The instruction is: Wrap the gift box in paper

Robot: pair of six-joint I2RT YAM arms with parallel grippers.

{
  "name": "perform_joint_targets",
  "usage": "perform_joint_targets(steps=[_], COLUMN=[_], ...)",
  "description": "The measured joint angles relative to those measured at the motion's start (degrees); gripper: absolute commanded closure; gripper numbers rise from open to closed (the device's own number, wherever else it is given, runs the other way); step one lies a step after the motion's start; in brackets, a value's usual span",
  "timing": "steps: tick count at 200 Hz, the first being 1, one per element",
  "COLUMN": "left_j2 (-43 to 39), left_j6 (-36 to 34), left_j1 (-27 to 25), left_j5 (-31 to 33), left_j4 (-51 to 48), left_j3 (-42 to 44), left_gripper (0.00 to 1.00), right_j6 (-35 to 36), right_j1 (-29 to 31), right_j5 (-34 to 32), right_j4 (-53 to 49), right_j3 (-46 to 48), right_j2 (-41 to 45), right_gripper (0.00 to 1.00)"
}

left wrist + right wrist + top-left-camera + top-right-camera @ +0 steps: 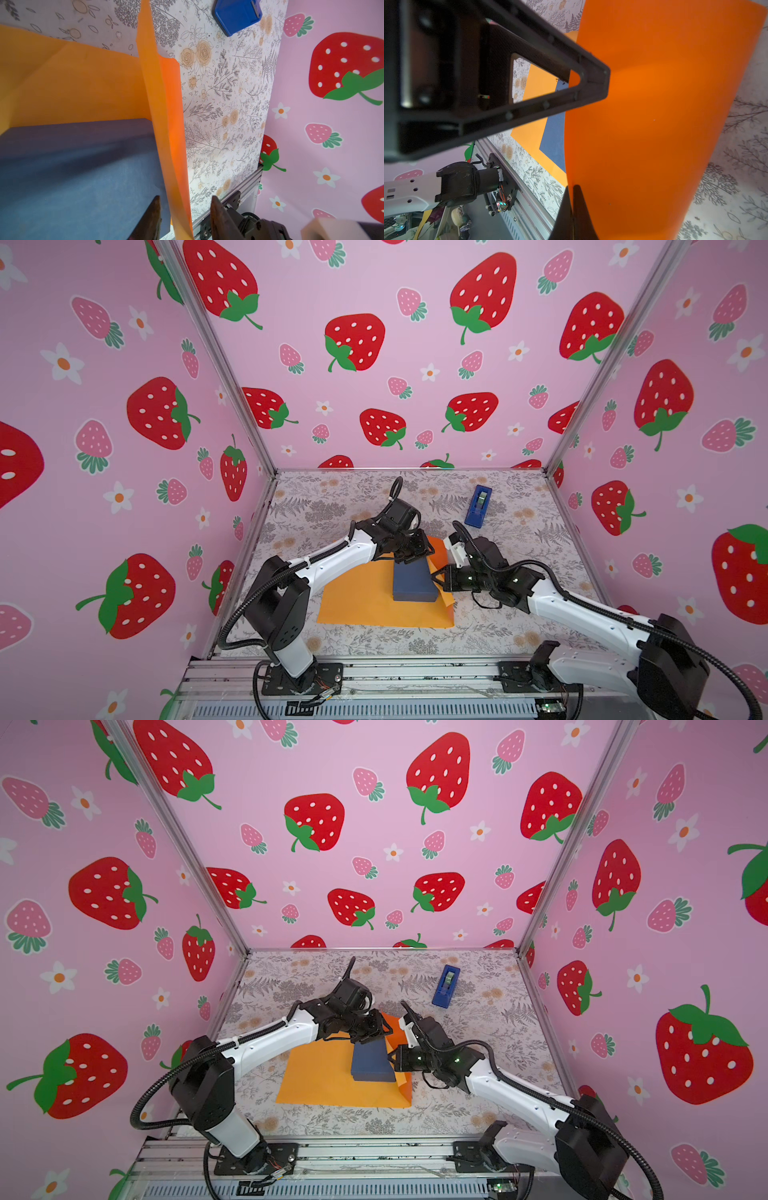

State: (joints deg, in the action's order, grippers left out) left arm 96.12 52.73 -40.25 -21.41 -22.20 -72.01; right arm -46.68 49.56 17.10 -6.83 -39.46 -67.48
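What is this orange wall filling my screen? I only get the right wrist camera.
Observer: It's the paper, a sheet lying on the table under the gift box. Its right side is lifted, pinched by the right gripper.
Operator: And the black triangle up close?
Observer: That looks like a finger of the left gripper. The left wrist view shows its jaws open, one on each side of the raised flap.
Operator: Is anything else on the table?
Observer: A blue tape dispenser lies apart from the paper, toward the back right in both top views.
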Motion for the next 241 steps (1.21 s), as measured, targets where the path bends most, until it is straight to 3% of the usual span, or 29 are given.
perform_joint_targets(steps=[150,161,182,193,232,241], left_j2=[2.19,2.19,2.19,2.19,1.44,0.92], left_j6=[-1.88,-1.99,-2.19,-2.43,-4.35,-4.98], left_j1=[-0.63,-0.63,-0.63,-0.63,-0.46,-0.42], left_j5=[1.92,1.92,1.95,1.95,2.05,2.45], left_j4=[-2.43,-2.43,-2.45,-2.56,-4.52,-5.46], left_j3=[-2.93,-2.93,-2.93,-2.93,-2.93,-2.93], left_gripper=[0.91,0.92,0.93,0.93,0.93,0.98], right_j6=[2.82,2.86,2.97,2.93,2.99,3.04], right_j1=[0.92,0.96,0.96,0.96,0.46,-0.02], right_j5=[-0.15,-0.11,-0.15,-0.59,-4.74,-5.79], right_j4=[-1.42,-1.44,-1.6,-2.12,-5.07,-5.4], right_j3=[-2.6,-2.6,-2.62,-2.69,-3.39,-3.78], right_j2=[-2.29,-2.32,-2.29,-2.05,1.86,3.08], right_gripper=[1.0,0.92,0.61,0.5,0.4,0.39])
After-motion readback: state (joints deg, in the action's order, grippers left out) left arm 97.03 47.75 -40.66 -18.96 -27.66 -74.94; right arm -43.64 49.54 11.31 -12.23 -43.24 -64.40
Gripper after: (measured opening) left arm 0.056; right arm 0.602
